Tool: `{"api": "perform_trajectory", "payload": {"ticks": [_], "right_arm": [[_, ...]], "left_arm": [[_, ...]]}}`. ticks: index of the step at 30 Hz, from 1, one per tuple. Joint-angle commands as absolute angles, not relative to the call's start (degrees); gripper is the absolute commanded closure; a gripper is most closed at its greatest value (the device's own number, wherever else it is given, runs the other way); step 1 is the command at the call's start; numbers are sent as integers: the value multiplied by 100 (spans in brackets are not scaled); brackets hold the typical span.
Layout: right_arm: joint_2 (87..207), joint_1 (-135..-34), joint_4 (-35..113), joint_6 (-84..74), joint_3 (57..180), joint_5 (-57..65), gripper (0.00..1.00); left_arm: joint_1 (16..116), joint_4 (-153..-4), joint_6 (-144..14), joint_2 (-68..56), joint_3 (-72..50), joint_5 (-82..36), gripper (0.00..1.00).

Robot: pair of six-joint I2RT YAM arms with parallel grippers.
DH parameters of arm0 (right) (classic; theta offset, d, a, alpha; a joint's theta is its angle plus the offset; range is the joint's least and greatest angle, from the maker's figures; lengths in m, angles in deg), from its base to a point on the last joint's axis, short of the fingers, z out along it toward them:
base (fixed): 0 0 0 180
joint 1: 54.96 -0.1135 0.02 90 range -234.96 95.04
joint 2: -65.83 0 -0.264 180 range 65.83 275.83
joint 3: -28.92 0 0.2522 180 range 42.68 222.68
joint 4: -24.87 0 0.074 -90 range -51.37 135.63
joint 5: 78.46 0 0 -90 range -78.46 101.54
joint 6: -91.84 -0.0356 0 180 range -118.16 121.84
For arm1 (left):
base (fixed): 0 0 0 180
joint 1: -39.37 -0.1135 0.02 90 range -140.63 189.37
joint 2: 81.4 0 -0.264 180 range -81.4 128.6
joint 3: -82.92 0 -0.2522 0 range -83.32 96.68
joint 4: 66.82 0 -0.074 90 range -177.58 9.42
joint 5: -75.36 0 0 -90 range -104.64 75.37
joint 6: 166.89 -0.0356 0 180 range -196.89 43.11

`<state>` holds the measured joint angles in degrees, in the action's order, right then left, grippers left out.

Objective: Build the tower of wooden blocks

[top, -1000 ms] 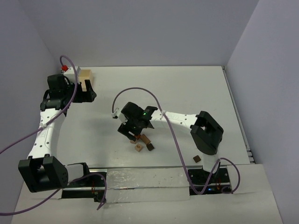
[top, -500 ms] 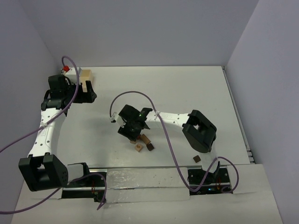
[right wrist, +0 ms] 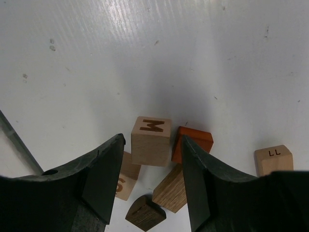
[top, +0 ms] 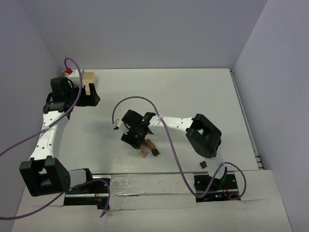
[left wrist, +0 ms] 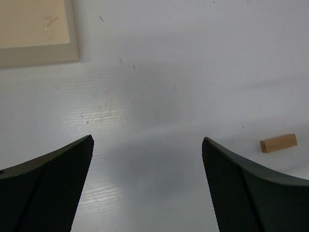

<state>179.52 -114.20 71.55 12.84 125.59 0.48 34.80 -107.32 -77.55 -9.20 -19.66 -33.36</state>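
At the far left of the white table (top: 193, 92), the left gripper (left wrist: 147, 140) hovers over bare surface with its fingers spread wide apart and nothing between them. A pale wooden box (top: 88, 79) sits just beyond it, near the back left corner, with a small red object (top: 68, 71) close beside the box. In the left wrist view a corner of that box shows at the upper left, and a short tan bar (left wrist: 278, 143) lies alone on the table off to the right. The wood blocks (top: 148, 149) lie in a loose cluster near the middle of the table, toward the front edge. The right gripper (right wrist: 153, 138) is lowered over them. Its fingers are drawn partway together and flank a light cube marked M (right wrist: 151, 140); whether the pads press on the cube cannot be told. A reddish-orange block (right wrist: 193, 142) touches the cube's right side. A tan block (right wrist: 126, 181), a mid-brown bar (right wrist: 170, 193) and a dark brown piece (right wrist: 145, 212) crowd together just below the cube. A tan block marked LL (right wrist: 273, 158) lies apart to the right. Farther right, a lone dark brown block (top: 203, 165) rests near the right arm's base.
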Motion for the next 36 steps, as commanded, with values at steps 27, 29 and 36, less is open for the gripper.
{"api": "perform_trajectory", "payload": {"ticks": [27,29,36], "right_arm": [[16671,-11282,7837,2501,12562,32,77],[16422,-11060,8084,2943,12490,-141,77],[16321,-10109,9145,4422,12653,-678,90]], "left_arm": [[3507,-10518,-7830,-845,-1863,-3505,1],[3507,-10510,-7863,-845,-1868,-3640,1],[3524,-10392,-8018,-909,-1986,-4100,1]]}}
